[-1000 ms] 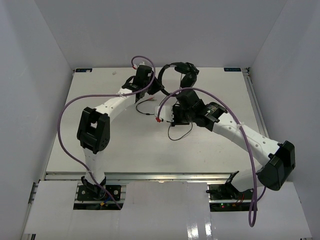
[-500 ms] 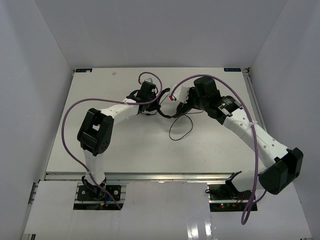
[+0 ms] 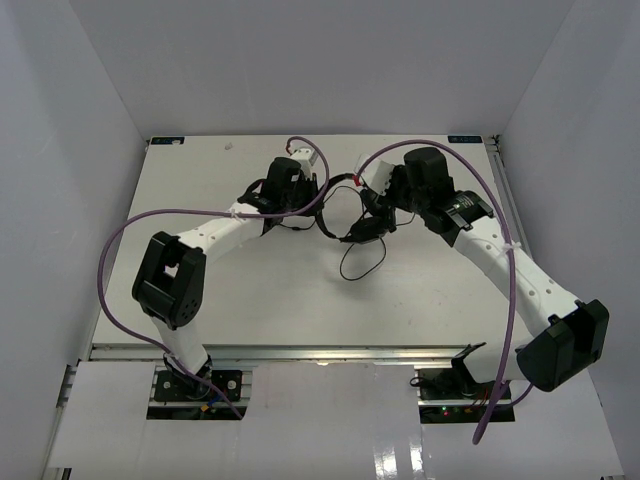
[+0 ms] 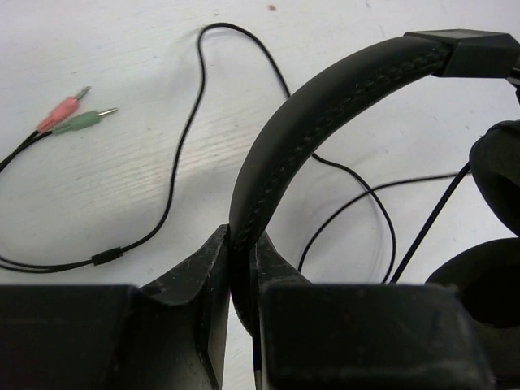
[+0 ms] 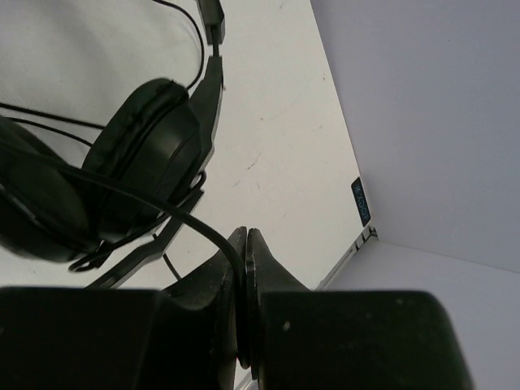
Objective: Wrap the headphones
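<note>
The black headphones (image 3: 350, 232) lie mid-table between my two grippers. In the left wrist view my left gripper (image 4: 242, 244) is shut on the curved headband (image 4: 325, 106). The two earcups (image 4: 496, 179) are at the right, and the pink and green plugs (image 4: 69, 114) lie on the table at the left. My right gripper (image 5: 246, 244) is shut on the thin black cord (image 5: 162, 207), just beside the earcups (image 5: 150, 154). From above, the left gripper (image 3: 312, 195) and the right gripper (image 3: 372, 210) are close together, and a loose cord loop (image 3: 362, 268) lies nearer the front.
Purple robot cables (image 3: 120, 250) arch over both arms. The table's back right corner, with a small blue label (image 5: 361, 203), and the grey side wall are close behind my right gripper. White table surface (image 3: 250, 290) spreads in front of the headphones.
The headphones came from the table's back edge to the middle in my left gripper. My right gripper went from mid-table up to the back right, with the cord.
</note>
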Controlling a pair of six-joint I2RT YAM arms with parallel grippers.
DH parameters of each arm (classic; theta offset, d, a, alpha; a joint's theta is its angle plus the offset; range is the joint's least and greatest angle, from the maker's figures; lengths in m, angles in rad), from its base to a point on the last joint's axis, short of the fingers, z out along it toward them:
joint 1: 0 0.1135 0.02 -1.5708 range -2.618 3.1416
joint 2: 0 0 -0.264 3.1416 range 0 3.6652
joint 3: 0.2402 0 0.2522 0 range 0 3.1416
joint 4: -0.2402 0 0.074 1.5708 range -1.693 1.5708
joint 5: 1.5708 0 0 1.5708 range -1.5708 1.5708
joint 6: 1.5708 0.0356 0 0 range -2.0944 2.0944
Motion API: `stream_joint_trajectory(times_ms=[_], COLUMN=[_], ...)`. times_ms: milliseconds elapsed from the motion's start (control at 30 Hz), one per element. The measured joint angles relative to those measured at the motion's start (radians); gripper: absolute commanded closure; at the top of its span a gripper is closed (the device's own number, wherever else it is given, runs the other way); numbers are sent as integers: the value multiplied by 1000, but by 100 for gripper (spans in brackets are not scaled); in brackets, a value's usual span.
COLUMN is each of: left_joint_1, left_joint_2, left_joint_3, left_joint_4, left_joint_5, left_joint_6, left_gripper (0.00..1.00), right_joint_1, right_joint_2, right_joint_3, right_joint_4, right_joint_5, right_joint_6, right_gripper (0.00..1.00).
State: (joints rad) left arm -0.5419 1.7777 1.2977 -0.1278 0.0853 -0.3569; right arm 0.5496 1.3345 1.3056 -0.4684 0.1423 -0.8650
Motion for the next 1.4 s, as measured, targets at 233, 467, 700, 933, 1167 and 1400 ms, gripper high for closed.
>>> stream_joint_trajectory(times_ms=[233, 467, 700, 933, 1167, 1400], left_joint_1=[-2, -5, -3, -3, -3, -4], left_joint_2=[-12, -122, -229, -252, -252, -296], left_joint_3=[-61, -153, -189, -208, -209, -158], left_joint_4=[50, 72, 87, 79, 67, 2], left_joint_5=[159, 239, 270, 313, 326, 288], left_joint_6=[69, 84, 88, 94, 94, 75], left_gripper=[100, 100, 100, 100, 100, 100], right_joint_1=[-48, -130, -178, -176, -182, -262], right_joint_2=[50, 165, 215, 258, 280, 273], right_joint_3=[1, 2, 30, 84, 87, -4], right_joint_4=[32, 48, 74, 86, 88, 168], right_joint_5=[-120, -268, -436, -558, -617, -807], right_joint_6=[68, 149, 215, 272, 305, 365], right_gripper=[92, 92, 92, 92, 92, 87])
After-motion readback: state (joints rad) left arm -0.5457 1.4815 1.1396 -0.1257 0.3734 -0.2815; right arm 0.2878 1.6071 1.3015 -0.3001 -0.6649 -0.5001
